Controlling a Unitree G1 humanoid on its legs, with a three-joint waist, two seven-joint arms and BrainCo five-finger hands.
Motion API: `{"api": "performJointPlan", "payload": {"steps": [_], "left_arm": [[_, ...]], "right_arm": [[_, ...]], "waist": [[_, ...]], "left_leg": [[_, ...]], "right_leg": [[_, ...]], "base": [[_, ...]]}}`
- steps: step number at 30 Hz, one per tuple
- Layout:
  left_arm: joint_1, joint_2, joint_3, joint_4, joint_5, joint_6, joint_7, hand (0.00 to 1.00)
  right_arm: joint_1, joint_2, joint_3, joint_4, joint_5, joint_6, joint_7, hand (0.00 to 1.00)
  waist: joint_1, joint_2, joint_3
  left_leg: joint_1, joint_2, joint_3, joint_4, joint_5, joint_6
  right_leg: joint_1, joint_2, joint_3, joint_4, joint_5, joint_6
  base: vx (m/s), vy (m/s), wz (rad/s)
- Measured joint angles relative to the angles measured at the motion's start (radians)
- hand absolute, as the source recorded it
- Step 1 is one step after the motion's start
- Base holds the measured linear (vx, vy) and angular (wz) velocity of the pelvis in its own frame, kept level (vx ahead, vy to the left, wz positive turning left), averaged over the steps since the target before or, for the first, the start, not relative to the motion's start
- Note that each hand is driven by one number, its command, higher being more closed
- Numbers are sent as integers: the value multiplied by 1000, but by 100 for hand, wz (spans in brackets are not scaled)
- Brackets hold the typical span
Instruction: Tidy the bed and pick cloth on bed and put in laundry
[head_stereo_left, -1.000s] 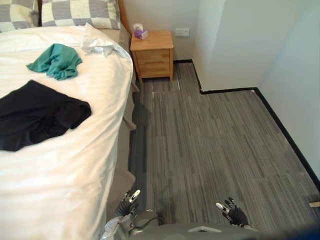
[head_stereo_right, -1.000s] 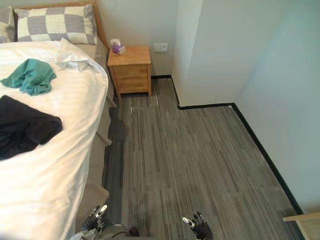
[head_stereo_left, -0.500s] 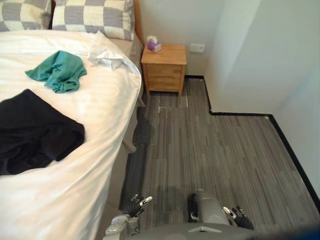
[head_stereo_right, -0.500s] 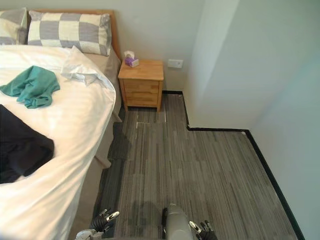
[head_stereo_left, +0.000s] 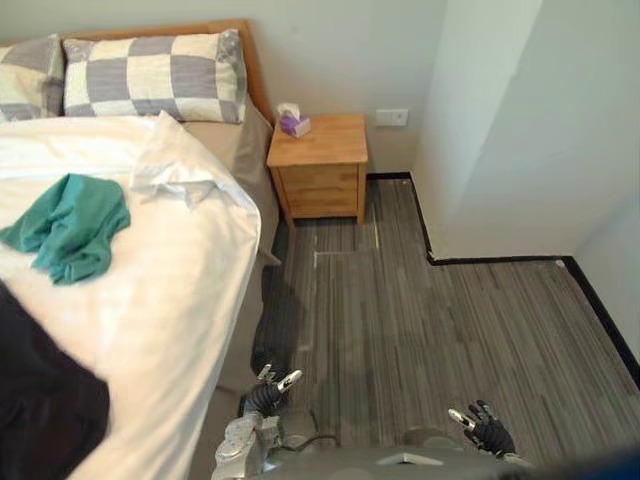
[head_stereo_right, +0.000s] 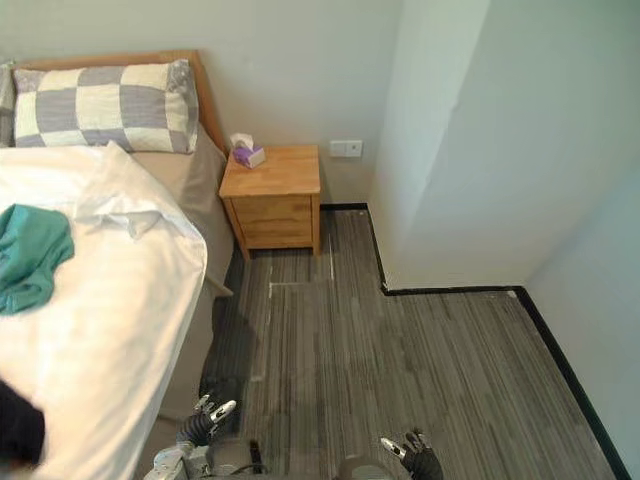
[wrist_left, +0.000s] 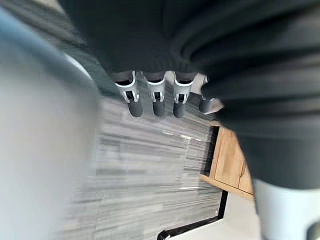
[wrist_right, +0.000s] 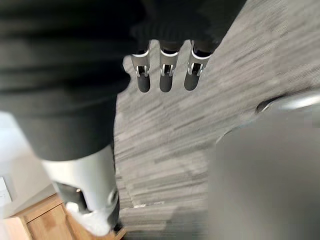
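Note:
A crumpled teal cloth (head_stereo_left: 70, 225) lies on the white bed (head_stereo_left: 170, 300), left of a turned-back corner of the sheet (head_stereo_left: 175, 175). A black garment (head_stereo_left: 40, 410) lies nearer, at the bed's lower left. Two checked pillows (head_stereo_left: 150, 75) rest against the headboard. My left hand (head_stereo_left: 268, 388) hangs low beside the bed's edge, fingers relaxed and holding nothing. My right hand (head_stereo_left: 485, 428) hangs low over the floor, also empty with straight fingers (wrist_right: 165, 75). Both hands are well short of the cloths.
A wooden nightstand (head_stereo_left: 318, 165) with a small tissue box (head_stereo_left: 292, 120) stands by the headboard against the far wall. A white wall corner (head_stereo_left: 440, 200) juts out on the right. Grey striped floor (head_stereo_left: 430, 330) lies open between bed and wall.
The whole picture has shifted, so the camera moved: the bed now sits further left and lower, with more of the headboard wall showing. Both hands stay low and empty.

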Motion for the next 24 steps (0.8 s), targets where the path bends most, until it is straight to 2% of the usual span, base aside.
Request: {"api": "performJointPlan", "payload": {"steps": [1,2,3,6,8,9,10,11,12,13,14,15,17,19,21,22,23,24], "left_arm": [[7,-4,-1,2,-6,-2,-3,0],[5,-2,2,7,-10,-2,-7,0],[-5,8,3,15,-11,-2,-10,0],[-20,20,0,17,-13,-4,-17,0],[-20,28,-29,38,-36,-4,-17,0],[-24,33,-41,47,-40,-4,-18,0],[-28,40,-56,60,-43,-3,-20,0],[-25,40,-77,66,-43,-2,-23,0],[-26,40,-92,70,-43,-2,-24,0],[-38,55,-119,88,-45,-1,-30,0],[-42,68,-136,106,-51,3,-29,0],[-41,68,-140,116,-53,4,-29,0],[-47,65,-160,136,-55,8,-28,0],[-50,56,-160,136,-55,22,-26,0],[-54,54,-161,137,-53,25,-20,0],[-54,53,-159,137,-52,26,-18,0],[-53,49,-150,138,-52,26,-17,0],[-53,46,-138,137,-52,26,-17,0]], "right_arm": [[7,3,-1,5,-10,-9,11,0],[5,7,1,11,-12,-10,17,0],[3,25,13,8,-14,-21,37,0],[-1,54,31,1,-43,-35,39,0],[0,58,42,9,-51,-40,35,0],[-1,56,41,14,-51,-41,34,0],[-3,52,36,21,-49,-42,33,0],[-14,42,17,21,-49,-45,28,0],[-18,36,10,21,-49,-45,23,0],[-29,26,3,40,-49,-50,8,0],[-38,20,3,56,-46,-53,-1,0],[-40,15,6,57,-46,-56,-4,0],[-50,-3,21,52,-26,-78,-6,0],[-53,-12,24,44,-7,-87,-6,0],[-56,-15,24,44,-6,-94,-6,0],[-52,-16,23,44,-6,-99,-7,0],[-44,-15,23,43,-8,-102,-7,0],[-39,-15,25,44,-11,-103,-7,0]], "waist": [[4,-7,-4],[14,-11,-9],[13,-35,-24],[25,-54,-25],[26,-56,-46],[26,-55,-49],[22,-52,-51],[18,-50,-53],[14,-50,-53],[11,-54,-42],[7,-59,-40],[1,-55,-39],[-19,-27,-32],[-23,-7,-25],[-34,-7,-19],[-35,-7,-18],[-36,-6,-17],[-35,-7,-16]], "left_leg": [[21,-22,19,-212,166,19],[45,-44,42,-241,185,44],[61,-75,74,-273,174,56],[50,-76,121,-194,138,93],[92,-94,146,-190,118,119],[107,-103,145,-200,114,118],[153,-131,142,-238,102,118],[211,-151,136,-296,81,122],[244,-165,127,-324,53,125],[301,-192,119,-354,18,137],[345,-197,107,-362,5,144],[366,-192,97,-366,4,144],[435,-153,79,-400,0,138],[467,-116,52,-423,-19,114],[481,-86,11,-430,-38,87],[484,-73,-10,-427,-51,71],[488,-54,-38,-411,-83,46],[495,-42,-64,-394,-117,27]], "right_leg": [[20,-34,11,-14,-17,33],[29,-52,21,-16,-21,53],[32,-93,9,-40,24,88],[60,-122,20,-86,109,109],[83,-137,23,-84,194,118],[75,-141,23,-52,200,120],[26,-159,19,94,199,119],[-63,-191,-18,313,210,105],[-106,-210,-42,421,232,80],[-177,-241,-41,613,217,69],[-236,-220,-38,727,133,83],[-256,-204,-52,747,99,82],[-334,-153,-173,695,3,69],[-399,-122,-216,559,0,64],[-448,-116,-219,355,49,73],[-464,-115,-202,255,98,73],[-475,-114,-145,143,171,79],[-471,-114,-95,82,206,91]], "base": [[526,261,-53],[527,241,-46],[523,252,-32],[414,219,-26],[363,199,-8],[370,216,-3],[277,179,2],[273,171,6],[289,162,17],[294,116,23],[296,98,25],[317,25,34],[296,-25,33],[236,-88,37],[301,-174,57],[254,-226,64],[347,-329,73],[469,-449,75]]}}
